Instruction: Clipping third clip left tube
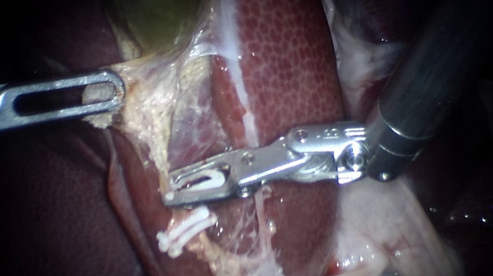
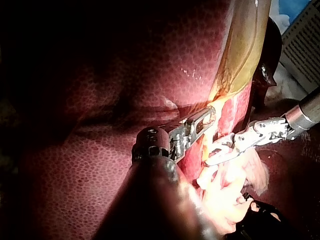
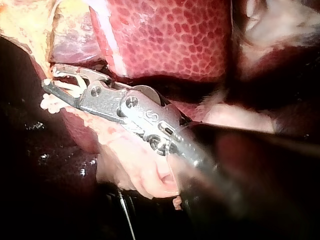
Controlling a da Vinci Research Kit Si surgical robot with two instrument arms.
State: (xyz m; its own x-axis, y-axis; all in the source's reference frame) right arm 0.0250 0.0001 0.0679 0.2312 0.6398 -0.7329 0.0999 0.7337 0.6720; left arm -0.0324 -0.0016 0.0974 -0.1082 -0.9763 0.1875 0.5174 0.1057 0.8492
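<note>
Just above two set clips (image 1: pixel 185 228) on the left tube (image 1: pixel 155 150), the right instrument (image 1: pixel 169 192) gripped an open clip (image 1: pixel 203 178) in its jaws, seemingly astride the tube. The left instrument (image 1: pixel 117 89) was clamped on tissue (image 1: pixel 131 70). Closing askew might catch only part of the tube.

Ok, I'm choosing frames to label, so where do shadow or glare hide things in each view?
Endoscope view: light reaches the central liver; the edges are black, glare sits on the right instrument holding its clip. Left wrist view: the left instrument, gripping pale tissue, blocks the near side with its dark shaft; much liver lies in shadow. Right wrist view: liver brightly lit, surroundings black.
</note>
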